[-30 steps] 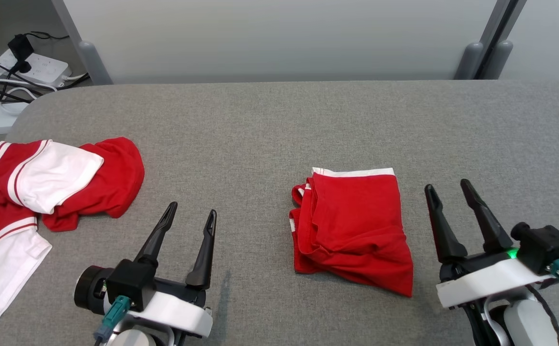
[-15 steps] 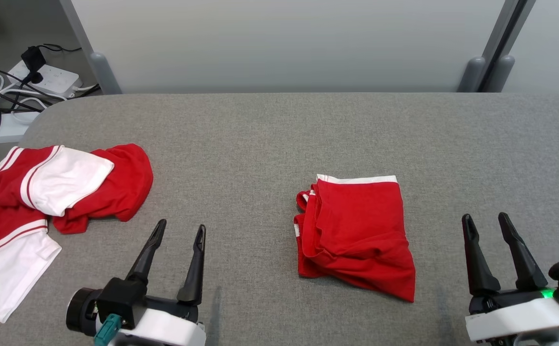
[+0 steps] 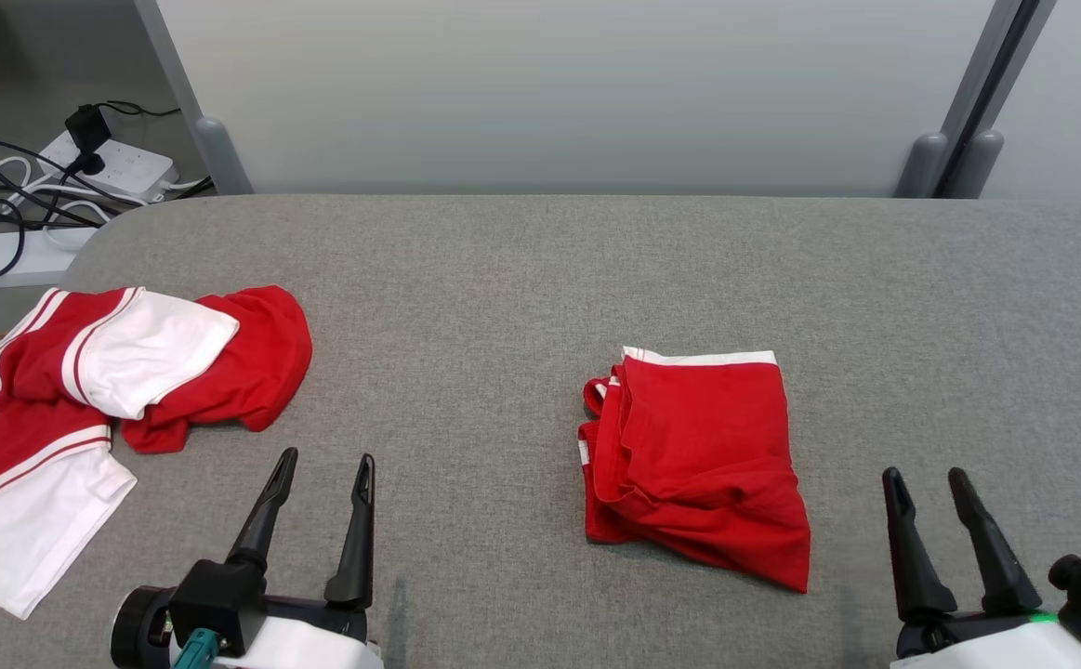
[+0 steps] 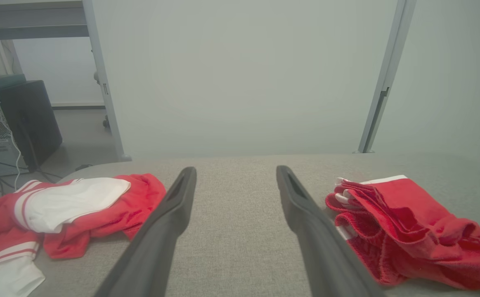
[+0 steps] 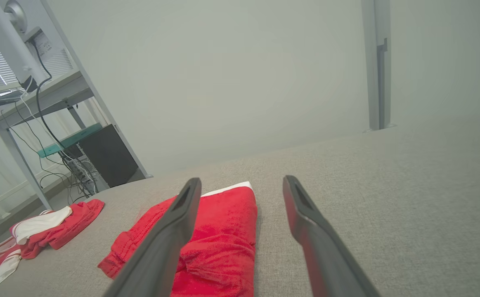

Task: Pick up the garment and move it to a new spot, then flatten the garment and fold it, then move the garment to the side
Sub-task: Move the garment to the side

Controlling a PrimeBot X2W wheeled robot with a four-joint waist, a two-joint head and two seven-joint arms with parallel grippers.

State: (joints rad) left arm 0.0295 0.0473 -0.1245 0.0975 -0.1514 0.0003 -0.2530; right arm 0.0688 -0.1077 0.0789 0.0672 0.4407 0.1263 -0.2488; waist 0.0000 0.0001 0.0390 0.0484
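Table first: the grey padded top (image 3: 540,269) runs right across my head camera, and two lots of cloth lie on it, well apart. At its left end is a loose heap of red and white clothes (image 3: 122,381), which I read as waiting stock rather than the piece in hand. The piece in hand is the folded red garment (image 3: 703,455). It lies flat a little right of centre and is already a compact rectangle, so I judge the fold done and the shift to the side as what remains. Its long axis runs away from me, front to back, with the white band (image 3: 700,357) at the far end and the looser layered edges down its left side. It lies between my two arms, but not evenly. The right gripper (image 3: 924,472) sits near its near right corner, clear of the cloth, while the left gripper (image 3: 327,455) is well apart from it and closer to the heap. Both have their jaws spread wide with nothing between them. From the right wrist the garment lies ahead and to the left of the fingers, so I would expect the right arm to come in leftward and take the long right edge.
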